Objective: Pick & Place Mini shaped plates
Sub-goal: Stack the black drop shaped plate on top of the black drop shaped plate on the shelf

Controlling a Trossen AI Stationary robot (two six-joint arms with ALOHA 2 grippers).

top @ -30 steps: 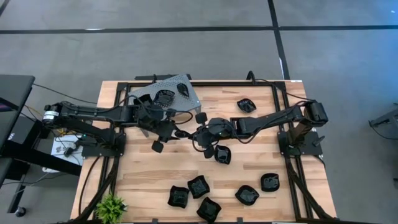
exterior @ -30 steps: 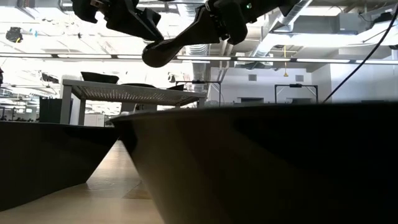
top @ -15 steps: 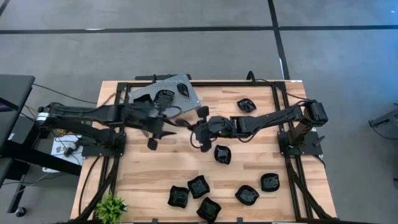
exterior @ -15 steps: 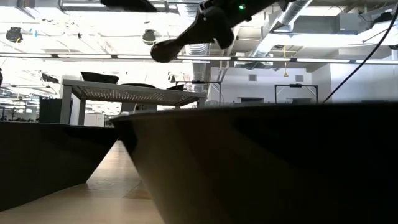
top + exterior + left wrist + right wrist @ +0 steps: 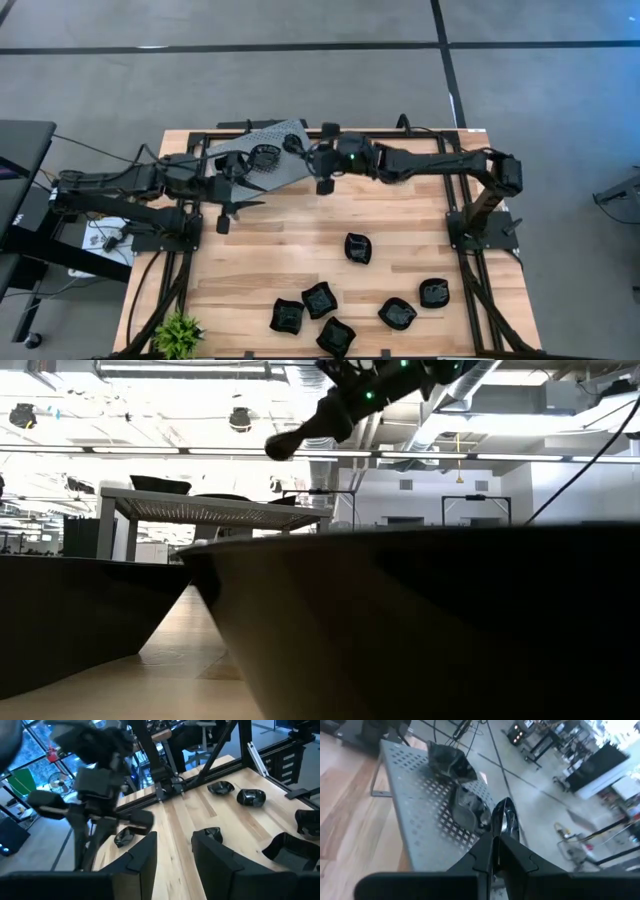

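High view: the right gripper [image 5: 322, 160] is out over the edge of the grey perforated tray [image 5: 285, 168] at the far left of the wooden table [image 5: 300, 260]. In the right wrist view its fingers [image 5: 492, 851] are pinched tight on the rim of a thin glossy black mini plate [image 5: 504, 817], held edge-on above the tray [image 5: 415, 805]. On the tray sit three more plates, among them a crumpled-looking one [image 5: 447, 760] and a rounder one [image 5: 467, 810], close together.

The left gripper [image 5: 228, 205] hangs beside the tray's near edge, over bare table. In the left wrist view its fingers [image 5: 142, 857] stand parted with nothing between them.

Down the table, one plate [image 5: 358, 248] lies alone near the middle. Five more gather along the near edge: [image 5: 287, 315], [image 5: 320, 298], [image 5: 335, 336], [image 5: 397, 313] and [image 5: 434, 292]. A green plant [image 5: 180, 330] sits at the near left corner.

Low view: a big dark plate [image 5: 420, 620] fills the foreground, and the right arm [image 5: 350, 395] reaches in overhead, well above the raised tray [image 5: 215, 510].
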